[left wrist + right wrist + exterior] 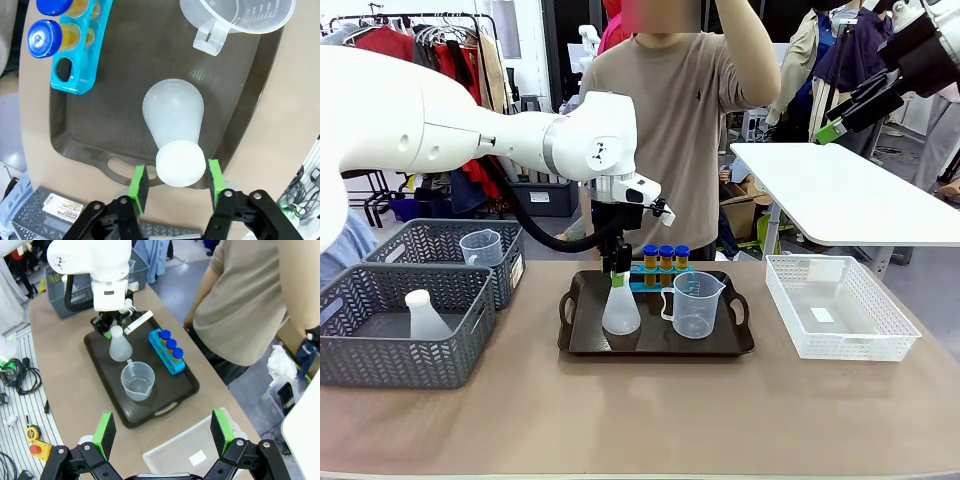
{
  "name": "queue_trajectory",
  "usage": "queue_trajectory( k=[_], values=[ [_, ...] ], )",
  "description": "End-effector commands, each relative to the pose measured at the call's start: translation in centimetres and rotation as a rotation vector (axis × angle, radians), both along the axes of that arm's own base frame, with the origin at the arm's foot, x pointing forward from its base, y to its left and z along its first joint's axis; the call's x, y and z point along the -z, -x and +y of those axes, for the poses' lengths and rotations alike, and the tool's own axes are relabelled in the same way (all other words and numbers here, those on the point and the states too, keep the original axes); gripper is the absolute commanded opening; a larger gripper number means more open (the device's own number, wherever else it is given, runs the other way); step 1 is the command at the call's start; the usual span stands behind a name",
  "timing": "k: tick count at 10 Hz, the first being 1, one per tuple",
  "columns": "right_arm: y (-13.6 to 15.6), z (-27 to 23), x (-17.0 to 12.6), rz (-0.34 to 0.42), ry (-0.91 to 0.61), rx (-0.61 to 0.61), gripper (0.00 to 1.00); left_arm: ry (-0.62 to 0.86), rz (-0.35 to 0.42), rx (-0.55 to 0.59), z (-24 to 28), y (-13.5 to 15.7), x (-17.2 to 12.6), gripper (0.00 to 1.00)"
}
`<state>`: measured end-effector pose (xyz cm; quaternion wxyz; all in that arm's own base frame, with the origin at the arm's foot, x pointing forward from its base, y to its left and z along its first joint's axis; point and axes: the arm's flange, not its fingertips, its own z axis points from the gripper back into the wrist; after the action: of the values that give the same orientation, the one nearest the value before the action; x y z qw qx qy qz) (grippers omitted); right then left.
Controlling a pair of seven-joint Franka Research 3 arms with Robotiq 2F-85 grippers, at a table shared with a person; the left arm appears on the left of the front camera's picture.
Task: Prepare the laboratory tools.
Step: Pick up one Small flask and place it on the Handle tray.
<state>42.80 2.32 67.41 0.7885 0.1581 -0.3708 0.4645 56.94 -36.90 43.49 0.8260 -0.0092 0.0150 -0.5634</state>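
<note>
Grey mesh baskets point(400, 335) sit at the table's near left, one holding a second white flask point(424, 315), the other a second clear beaker point(482, 247). Beyond them, on the dark tray point(582, 340) at mid-table, three items are set out: the translucent conical flask point(620, 308) upright at the left, the clear measuring beaker point(695, 304) just beside it at the right, and a blue rack point(648, 283) at the tray's far edge carrying three blue-capped amber tubes point(665, 258); the wrist view shows one rack hole empty, so a fourth tube seems outstanding. Directly above the flask, the left gripper point(173, 184) has its green pads point(138, 186) parted either side of the flask's neck with a gap each side, apparently not clamping it. Raised well clear at the upper right, the right gripper point(162, 432) has its jaws wide apart and holds nothing. A white basket point(838, 308) stands at the tray's right. Judging by this, the tray is mostly stocked
</note>
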Motion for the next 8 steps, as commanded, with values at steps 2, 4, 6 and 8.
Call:
queue_trajectory(
  k=[2,4,6,8],
  values=[
    [0.0,0.0,-0.1,-0.01,-0.005,-0.013,1.0,0.019,-0.007,-0.033,0.9,1.0,-1.7,1.0],
    [0.0,0.0,-0.1,-0.01,-0.005,-0.013,1.0,0.04,-0.003,-0.045,1.4,1.1,-3.4,1.0],
    [0.0,0.0,-0.1,-0.01,-0.005,-0.013,1.0,0.068,-0.007,-0.061,2.1,1.4,-5.1,1.0],
    [0.0,0.0,-0.1,-0.01,-0.005,-0.013,1.0,0.079,-0.01,-0.065,2.2,1.6,-5.5,1.0]
  ],
)
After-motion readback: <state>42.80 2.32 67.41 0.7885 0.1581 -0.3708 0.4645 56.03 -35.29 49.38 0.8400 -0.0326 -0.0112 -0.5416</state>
